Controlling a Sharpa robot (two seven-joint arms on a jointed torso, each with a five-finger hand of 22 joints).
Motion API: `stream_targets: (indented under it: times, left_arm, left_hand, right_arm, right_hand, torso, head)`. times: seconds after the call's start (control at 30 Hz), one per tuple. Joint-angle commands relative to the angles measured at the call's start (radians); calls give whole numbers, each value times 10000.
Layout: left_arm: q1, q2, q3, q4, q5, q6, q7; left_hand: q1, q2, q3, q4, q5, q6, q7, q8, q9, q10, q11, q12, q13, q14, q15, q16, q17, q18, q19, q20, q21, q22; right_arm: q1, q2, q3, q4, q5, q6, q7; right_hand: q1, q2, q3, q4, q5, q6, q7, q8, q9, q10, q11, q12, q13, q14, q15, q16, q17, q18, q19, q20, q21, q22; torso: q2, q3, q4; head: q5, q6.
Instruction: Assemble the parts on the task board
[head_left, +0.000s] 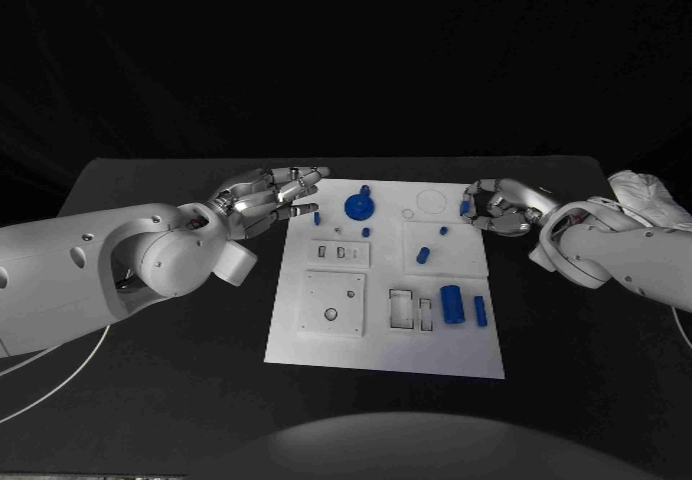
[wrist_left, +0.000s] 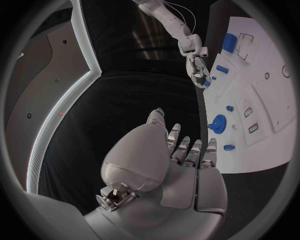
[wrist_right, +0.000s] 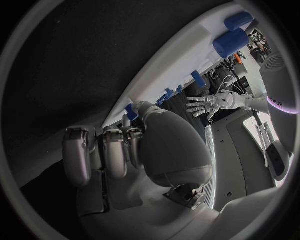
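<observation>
We have the left hand (head_left: 271, 196) spread out, holding nothing, at the task board's (head_left: 387, 350) far left corner; the blue round part (head_left: 359, 207) sits just beside its fingertips. Our right hand (head_left: 500, 207) is at the far right edge, fingers curled round a small blue part (head_left: 466, 209). Two blue cylinders (head_left: 451, 302) lie nearer us.

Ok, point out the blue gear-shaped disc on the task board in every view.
Head view: blue disc at the board's far end, just beyond the left robot hand.
Left wrist view: blue disc on the board past the fingertips.
Right wrist view: cannot tell it apart.
Shared landmark: the white task board.
</observation>
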Motion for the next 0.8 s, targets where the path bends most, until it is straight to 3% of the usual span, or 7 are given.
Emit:
stream_targets:
  times: [0.03,0.47,0.67,0.8]
  left_arm:
    - [1,9,8,6,-33,204,30]
    - [-2,-54,8,20,-33,178,15]
    - [-3,-32,8,4,-33,177,-7]
    - [-3,-6,8,-2,-33,183,-17]
  left_hand:
    - [71,27,38,-12,55,5,79,44,16,20,64,42,16,-3,38,60,16,49,32,17,54,16]
    - [66,31,35,-7,54,-13,94,42,13,36,88,57,18,-1,41,66,17,45,34,18,55,16]
    - [66,31,35,-7,54,-13,94,42,13,36,88,57,18,-1,41,66,17,45,34,18,55,16]
    - [66,31,35,-7,54,-13,94,42,13,36,88,57,18,-1,41,66,17,45,34,18,55,16]
  right_arm:
    - [-21,11,-7,8,5,-242,186]
    - [77,-188,10,460,81,-615,280]
    - [301,-191,14,909,207,-276,70]
    - [376,-72,14,1191,329,140,-108]
  right_hand:
    - [-25,96,45,1,82,126,-16,72,-24,1048,48,39,2635,1026,43,35,2628,71,391,54,-13,2355]
    - [-113,27,26,34,158,257,-22,154,-94,1048,34,39,2635,1026,25,35,2628,62,424,38,18,2367]
    - [-122,17,25,38,166,263,-21,158,-106,1048,34,39,2635,1026,23,35,2628,70,400,36,-8,2356]
    - [-116,38,44,39,167,262,-21,157,-121,1048,34,39,2635,1026,23,35,2628,88,346,35,-65,2332]
  torso:
    - [2,4,-7]
    - [11,-3,-17]
    - [11,-18,-16]
    - [17,1,4]
  head:
    - [18,1]
    - [29,1]
    - [-54,1]
    - [-76,1]
